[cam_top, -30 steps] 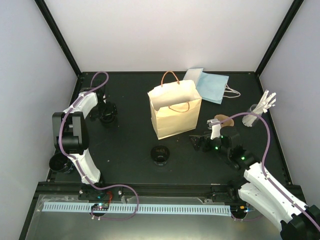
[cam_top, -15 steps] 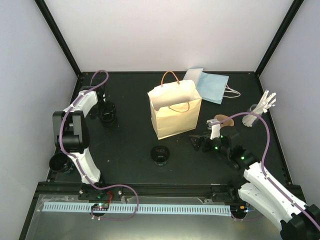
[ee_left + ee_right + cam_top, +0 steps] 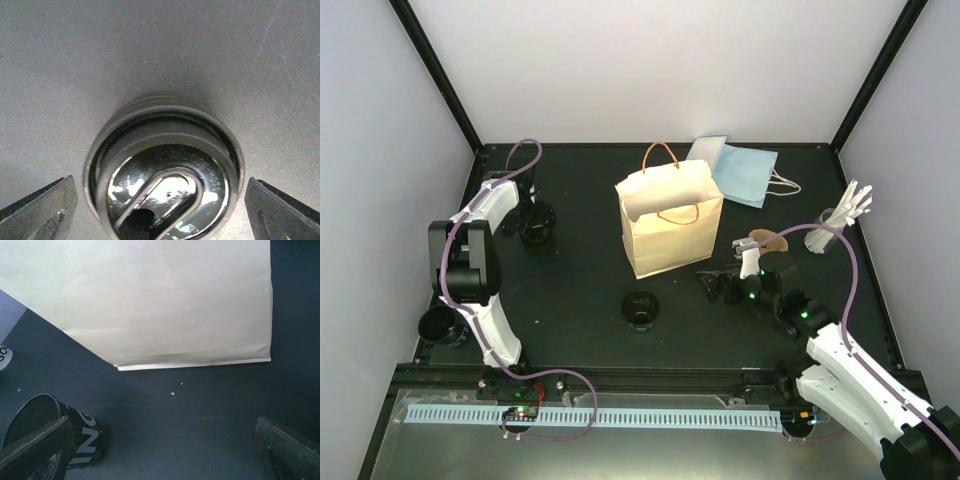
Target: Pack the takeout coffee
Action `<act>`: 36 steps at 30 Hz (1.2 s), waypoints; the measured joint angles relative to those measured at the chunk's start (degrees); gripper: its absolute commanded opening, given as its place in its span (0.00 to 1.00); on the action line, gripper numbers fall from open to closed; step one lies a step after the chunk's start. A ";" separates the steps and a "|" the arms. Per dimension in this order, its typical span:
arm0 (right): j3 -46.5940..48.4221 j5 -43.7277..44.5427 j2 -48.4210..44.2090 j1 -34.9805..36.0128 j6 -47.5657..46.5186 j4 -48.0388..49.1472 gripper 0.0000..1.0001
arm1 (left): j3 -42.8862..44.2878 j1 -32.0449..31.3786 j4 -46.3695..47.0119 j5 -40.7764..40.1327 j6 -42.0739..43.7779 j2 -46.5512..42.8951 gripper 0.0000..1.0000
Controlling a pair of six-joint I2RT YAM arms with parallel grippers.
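The takeout coffee [image 3: 165, 175] fills the left wrist view from above: a round, glossy black lid with a sip slot, its cup wall hidden beneath. It stands at the table's left [image 3: 537, 228]. My left gripper [image 3: 160, 210] hangs over it, open, one finger on each side of the lid and apart from it. In the top view that gripper [image 3: 531, 222] sits right on the lid. My right gripper [image 3: 716, 285] is low over the table, right of the tan paper bag [image 3: 665, 225], open and empty. Its wrist view shows the gripper [image 3: 161, 440] facing the bag's side [image 3: 150, 295].
A black cup with white letters [image 3: 75, 440] stands in front of the bag [image 3: 640, 308]. Another dark cup [image 3: 440, 325] is by the left arm's base. Pale blue bags [image 3: 745, 172] lie at the back. A holder of white cutlery [image 3: 832, 228] and a brown item [image 3: 768, 243] stand right.
My left arm has shifted a little over the lidded cup, its jaws staying wide. The right arm, bag and cups have not moved.
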 measured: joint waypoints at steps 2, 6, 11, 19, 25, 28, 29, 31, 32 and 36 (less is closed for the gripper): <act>0.00 -0.02 0.13 0.00 0.00 0.11 1.00 | 0.00 -0.61 0.09 0.09 0.42 0.00 0.96; 0.00 -0.04 0.66 0.00 0.00 0.20 1.00 | 0.00 -1.16 0.09 0.22 0.85 0.00 0.96; 0.00 -0.09 1.03 0.00 0.00 0.20 1.00 | 0.00 -1.18 0.07 0.20 1.16 0.02 0.91; 0.00 -0.09 1.01 0.00 -0.02 0.20 1.00 | 0.00 -1.18 0.04 0.11 1.27 1.03 0.90; 0.00 -0.09 1.01 0.00 -0.02 0.20 1.00 | 0.00 -1.18 0.00 -0.35 1.27 1.55 0.84; 0.00 -0.09 0.98 0.00 -0.02 0.20 1.00 | 0.00 -1.18 -0.15 -0.72 1.25 1.75 0.81; 0.00 -0.09 0.98 0.00 -0.02 0.20 1.00 | 0.00 -1.18 -0.15 -0.76 1.22 1.77 0.79; 0.00 -0.09 0.98 0.00 -0.02 0.20 1.00 | 0.00 -1.18 -0.17 -0.92 1.22 1.77 0.76; 0.00 -0.09 0.98 0.00 -0.02 0.20 1.00 | 0.00 -1.18 -0.20 -0.96 1.20 1.77 0.74; 0.00 -0.09 0.98 0.00 -0.02 0.20 1.00 | 0.00 -1.18 -0.22 -1.25 1.20 1.73 0.73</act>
